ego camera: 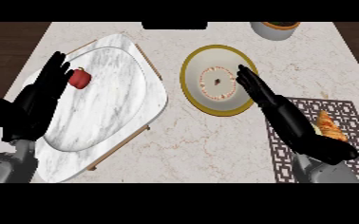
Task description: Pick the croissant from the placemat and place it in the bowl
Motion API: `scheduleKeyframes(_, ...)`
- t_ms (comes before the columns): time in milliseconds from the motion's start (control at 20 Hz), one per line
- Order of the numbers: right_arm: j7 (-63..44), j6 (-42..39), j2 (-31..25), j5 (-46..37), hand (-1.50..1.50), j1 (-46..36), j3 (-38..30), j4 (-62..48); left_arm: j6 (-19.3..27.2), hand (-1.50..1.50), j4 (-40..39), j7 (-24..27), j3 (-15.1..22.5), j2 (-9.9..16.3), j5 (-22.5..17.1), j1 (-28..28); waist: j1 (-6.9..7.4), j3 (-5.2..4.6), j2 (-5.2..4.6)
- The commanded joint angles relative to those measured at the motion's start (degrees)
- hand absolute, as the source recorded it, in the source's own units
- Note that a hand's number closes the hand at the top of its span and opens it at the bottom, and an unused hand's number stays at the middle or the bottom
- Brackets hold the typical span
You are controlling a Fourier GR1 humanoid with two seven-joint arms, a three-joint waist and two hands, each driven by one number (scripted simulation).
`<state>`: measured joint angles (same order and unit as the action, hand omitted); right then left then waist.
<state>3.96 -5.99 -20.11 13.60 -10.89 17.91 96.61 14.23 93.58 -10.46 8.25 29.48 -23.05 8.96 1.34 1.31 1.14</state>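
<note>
Head view: going left to right across the beige marble counter [210, 147]. Resting at the left edge, black left hand [38, 97], fingers straight and apart, beside the white marble oval tray [119, 123] bearing a small red pepper [80, 79]. Sitting mid-counter, yellow-rimmed round bowl [219, 79], holding no croissant yet. Stretching over the bowl's right rim, black right hand [254, 85], fingers straight and together, clamped on nothing. Lying on the dark patterned placemat [308, 105] near the right edge, golden croissant [331, 128], partly behind the right forearm. Judging by this, nothing accomplished: picking and placing both remaining.
</note>
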Motion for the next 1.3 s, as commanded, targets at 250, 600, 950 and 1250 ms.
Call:
scheduleKeyframes(250,-8.47,4.8,-14.82,-20.04,1.5,7.77,1.16,-13.2,2.86,0.0,-0.3,5.17,4.51,-4.03,6.61,0.35,-3.15,-1.51,-1.67)
scheduleKeyframes(600,15.51,32.47,-7.58,-26.39,-1.5,17.21,-10.88,-10.42,4.42,0.0,-1.11,6.62,7.31,-7.99,7.72,-3.11,-4.23,-1.11,-0.87)
scheduleKeyframes(950,11.2,40.03,-7.62,-36.83,-1.5,24.07,-10.59,2.34,2.71,0.0,-2.59,5.86,6.48,-9.21,9.47,-0.11,-1.97,-1.37,-0.97)
scheduleKeyframes(1250,-14.35,33.38,-11.8,-50.24,-1.5,21.97,-10.78,9.8,5.08,0.0,-7.67,7.91,9.38,-14.85,13.04,3.07,-1.89,-1.43,-1.17)
